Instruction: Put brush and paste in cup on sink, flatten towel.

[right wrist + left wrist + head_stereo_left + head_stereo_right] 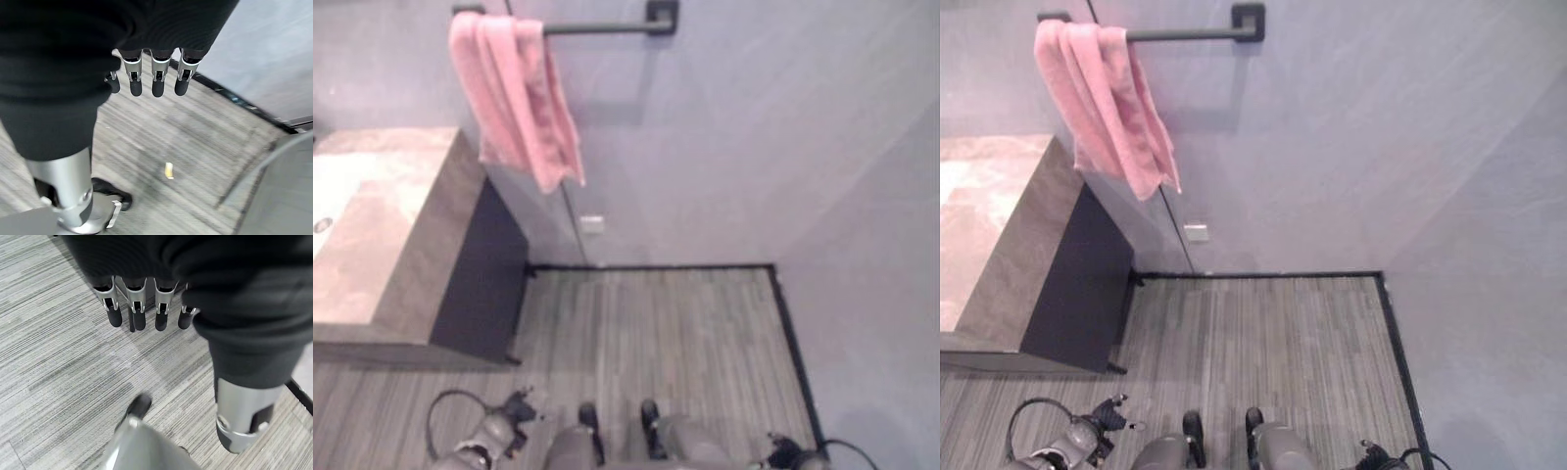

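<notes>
Pink towel (517, 93) hangs bunched at the left end of a dark rail (597, 26) on the grey wall in the left eye view, above the right edge of a stone-topped sink (382, 235) on a dark cabinet (480, 284).

From the right eye view, a small white plate (1196, 232) sits low on the wall, just above the striped grey floor (1263, 333).

Over that floor in the left wrist view, the left hand (142, 308) hangs with fingers straight and relaxed, holding nothing.

Likewise in the right wrist view, the right hand (151, 73) hangs loose-fingered and empty, and a small yellowish scrap (168, 170) lies on the floor.
</notes>
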Available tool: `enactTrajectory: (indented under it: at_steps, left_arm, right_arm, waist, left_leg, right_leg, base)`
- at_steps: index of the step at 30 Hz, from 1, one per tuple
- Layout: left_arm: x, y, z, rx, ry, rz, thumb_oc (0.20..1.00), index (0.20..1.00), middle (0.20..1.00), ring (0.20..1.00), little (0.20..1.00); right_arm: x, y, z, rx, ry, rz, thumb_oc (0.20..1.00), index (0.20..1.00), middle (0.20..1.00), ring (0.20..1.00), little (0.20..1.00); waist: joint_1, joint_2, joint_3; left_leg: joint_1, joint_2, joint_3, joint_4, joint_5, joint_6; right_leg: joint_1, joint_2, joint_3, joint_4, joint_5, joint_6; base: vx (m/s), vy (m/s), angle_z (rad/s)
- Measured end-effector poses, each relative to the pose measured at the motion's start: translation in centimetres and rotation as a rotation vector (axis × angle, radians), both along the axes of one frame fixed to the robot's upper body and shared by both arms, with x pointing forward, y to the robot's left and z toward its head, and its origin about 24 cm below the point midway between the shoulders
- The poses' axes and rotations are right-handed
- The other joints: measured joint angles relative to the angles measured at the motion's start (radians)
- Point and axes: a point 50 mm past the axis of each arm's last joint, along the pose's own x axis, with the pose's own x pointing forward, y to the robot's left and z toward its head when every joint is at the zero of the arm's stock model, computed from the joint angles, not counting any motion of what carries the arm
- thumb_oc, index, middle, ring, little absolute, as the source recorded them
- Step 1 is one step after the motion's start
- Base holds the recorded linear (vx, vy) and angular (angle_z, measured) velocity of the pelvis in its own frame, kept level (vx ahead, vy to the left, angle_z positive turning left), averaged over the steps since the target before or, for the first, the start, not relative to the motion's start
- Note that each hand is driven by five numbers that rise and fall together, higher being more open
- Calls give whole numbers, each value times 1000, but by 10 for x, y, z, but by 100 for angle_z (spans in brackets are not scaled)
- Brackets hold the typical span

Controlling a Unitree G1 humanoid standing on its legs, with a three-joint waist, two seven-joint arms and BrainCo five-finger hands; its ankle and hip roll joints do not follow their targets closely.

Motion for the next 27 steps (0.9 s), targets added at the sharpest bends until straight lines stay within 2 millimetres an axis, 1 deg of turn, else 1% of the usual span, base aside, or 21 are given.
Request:
enactTrajectory:
  at_steps: [1,2,3,5,6,7,8,9,10,11,12,14,15,16,18,19,21,23,24,26,27]
  left_arm:
    - [-2,1,-1,1,7,4,1000,1000,1000,1000,1000]
    - [-12,2,-5,3,32,12,1000,1000,1000,1000,1000]
    - [-16,1,-6,0,38,17,1000,1000,1000,1000,1000]
    - [-21,2,-7,-5,34,40,1000,1000,1000,1000,1000]
    - [-26,3,-9,-10,44,62,1000,1000,1000,1000,1000]
    - [-28,2,-11,-12,55,66,1000,1000,1000,1000,1000]
    - [-34,-1,-13,-20,69,70,1000,1000,1000,1000,1000]
    - [-33,-3,-14,-34,63,82,1000,1000,1000,1000,1000]
    - [-34,-5,-14,-59,50,133,1000,1000,1000,1000,1000]
    - [-34,-5,-14,-88,22,189,1000,1000,1000,1000,1000]
    - [-26,-3,-10,-84,-8,196,1000,1000,1000,1000,1000]
    - [-22,-2,-9,-73,-17,180,1000,1000,1000,1000,1000]
    - [-23,-2,-9,-64,-9,158,1000,1000,1000,1000,1000]
    - [-23,-2,-9,-63,-9,158,1000,1000,1000,1000,1000]
    - [-24,0,-9,-58,-4,160,1000,1000,1000,1000,1000]
    - [-23,4,-7,-47,-10,158,1000,1000,1000,1000,1000]
    - [-21,6,-6,-31,-9,130,1000,1000,1000,1000,1000]
    - [-20,5,-6,-24,-4,107,1000,1000,1000,1000,1000]
    - [-25,4,-7,-25,7,106,1000,1000,1000,1000,1000]
    - [-20,3,-6,-30,-10,98,1000,1000,1000,1000,1000]
    - [-14,0,-4,-31,-22,77,1000,1000,1000,1000,1000]
  right_arm:
    - [0,0,0,-1,2,-1,1000,1000,1000,1000,1000]
    - [0,0,0,-2,1,-1,1000,1000,1000,1000,1000]
    - [-2,-1,0,-4,4,-5,1000,1000,1000,1000,1000]
    - [-4,-2,0,-2,-5,-32,1000,1000,1000,1000,1000]
    - [8,-2,2,-4,-29,-24,1000,1000,1000,1000,1000]
    - [12,-2,3,-6,-37,-19,1000,1000,1000,1000,1000]
    - [12,-3,4,-9,-40,-20,1000,1000,1000,1000,1000]
    - [17,-1,5,-2,-64,-19,1000,1000,1000,1000,1000]
    - [20,4,4,16,-76,-23,1000,1000,1000,1000,1000]
    - [24,19,1,58,-104,-15,1000,1000,1000,1000,1000]
    - [37,38,-1,95,-126,64,1000,1000,1000,1000,1000]
    - [47,48,0,117,-150,111,1000,1000,1000,1000,1000]
    - [63,53,6,133,-209,132,1000,1000,1000,1000,1000]
    - [67,53,8,132,-220,135,1000,1000,1000,1000,1000]
    - [73,52,10,126,-240,135,1000,1000,1000,1000,1000]
    - [74,53,11,127,-246,139,1000,1000,1000,1000,1000]
    - [73,51,11,119,-244,145,1000,1000,1000,1000,1000]
    - [71,49,11,105,-231,159,1000,1000,1000,1000,1000]
    - [69,47,10,98,-221,162,1000,1000,1000,1000,1000]
    - [68,47,9,94,-213,164,1000,1000,1000,1000,1000]
    - [67,47,9,95,-211,165,1000,1000,1000,1000,1000]
  waist:
    - [1,3,5]
    - [10,9,5]
    - [9,13,7]
    - [32,19,4]
    - [54,25,3]
    - [63,31,-3]
    - [66,41,-10]
    - [64,45,-15]
    - [69,24,-30]
    - [78,-11,-51]
    - [95,-30,-60]
    - [103,-40,-65]
    - [106,-41,-67]
    - [106,-42,-68]
    - [105,-44,-74]
    - [106,-44,-79]
    - [105,-44,-83]
    - [104,-41,-87]
    - [102,-34,-96]
    - [99,-33,-105]
    - [88,-30,-106]
  left_leg:
    - [-3,12,3,-38,9,-10]
    - [-4,35,3,-95,31,-24]
    - [-5,44,12,-103,43,-36]
    - [-4,47,30,-90,48,-32]
    - [1,26,-10,-76,61,-13]
    - [10,10,-45,-73,74,7]
    - [20,3,-50,-78,102,13]
    - [19,-10,-42,-62,143,29]
    - [26,-39,-7,-45,140,61]
    - [39,-85,35,-26,107,109]
    - [34,-103,49,-4,68,129]
    - [37,-114,56,-2,54,141]
    - [45,-122,64,0,42,155]
    - [51,-127,65,2,29,159]
    - [60,-133,71,2,28,162]
    - [60,-135,71,11,19,175]
    - [69,-144,75,9,9,178]
    - [84,-153,83,5,2,180]
    - [93,-154,86,-6,0,180]
    - [93,-162,93,-14,-6,182]
    - [104,-176,88,-32,-23,193]
  right_leg:
    - [16,4,6,-14,4,-1]
    - [41,14,16,-30,5,-2]
    - [54,20,20,-43,5,-2]
    - [45,23,48,-42,3,0]
    - [51,23,101,-42,-7,17]
    - [48,20,134,-42,-11,23]
    - [49,15,149,-41,-18,41]
    - [54,0,158,-37,-36,67]
    - [48,-35,178,-22,-59,96]
    - [46,-89,182,11,-74,137]
    - [46,-116,157,9,-61,175]
    - [47,-130,131,4,-46,206]
    - [52,-141,134,4,-35,240]
    - [57,-143,134,4,-31,250]
    - [67,-154,133,5,-32,262]
    - [69,-159,141,11,-29,273]
    - [65,-166,136,35,-34,291]
    - [65,-169,139,51,-32,295]
    - [59,-170,138,69,-37,300]
    - [8,-167,125,154,-36,300]
    - [-23,-150,139,216,-34,311]
  base:
    - [400,280,-20]
    - [293,220,-25]
    - [302,272,-37]
    - [266,245,-71]
    - [307,268,-111]
    - [293,268,-112]
    - [314,295,-73]
    - [240,241,-53]
    - [248,266,-47]
    - [268,320,-45]
    - [218,262,-34]
    - [102,123,-9]
    - [140,145,-5]
    - [134,143,-5]
    - [86,120,2]
    - [139,204,8]
    - [109,165,1]
    - [58,90,-14]
    - [60,121,-17]
    - [159,291,-16]
    - [225,343,-10]
